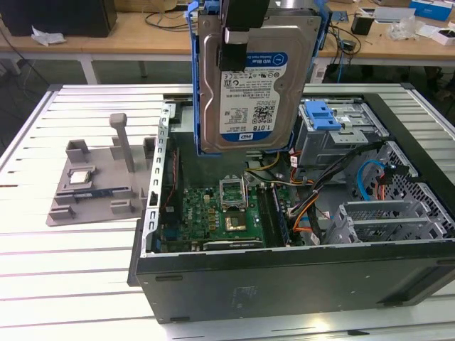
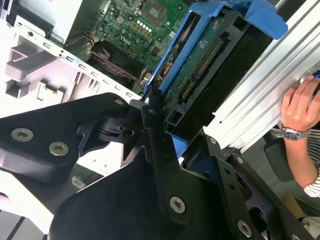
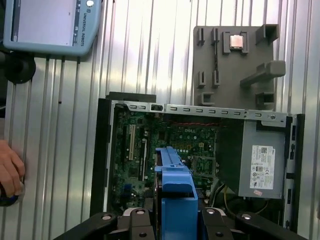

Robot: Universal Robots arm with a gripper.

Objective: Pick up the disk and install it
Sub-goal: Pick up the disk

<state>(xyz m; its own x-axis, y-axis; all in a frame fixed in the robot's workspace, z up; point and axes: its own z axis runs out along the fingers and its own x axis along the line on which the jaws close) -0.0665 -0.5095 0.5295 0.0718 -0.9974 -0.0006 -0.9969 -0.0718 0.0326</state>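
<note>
End effector (image 1: 240, 50) holds disk (image 1: 213, 78); exterior view shows label (image 1: 250, 99).

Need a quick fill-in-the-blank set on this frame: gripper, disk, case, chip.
1. The gripper is shut on the disk, holding it upright ____ the open computer case.
2. The rails along the disk's edges are ____ plastic.
3. The processor chip lies on the grey fixture, to the exterior view's ____ of the case.
Missing words: above; blue; left.
</note>
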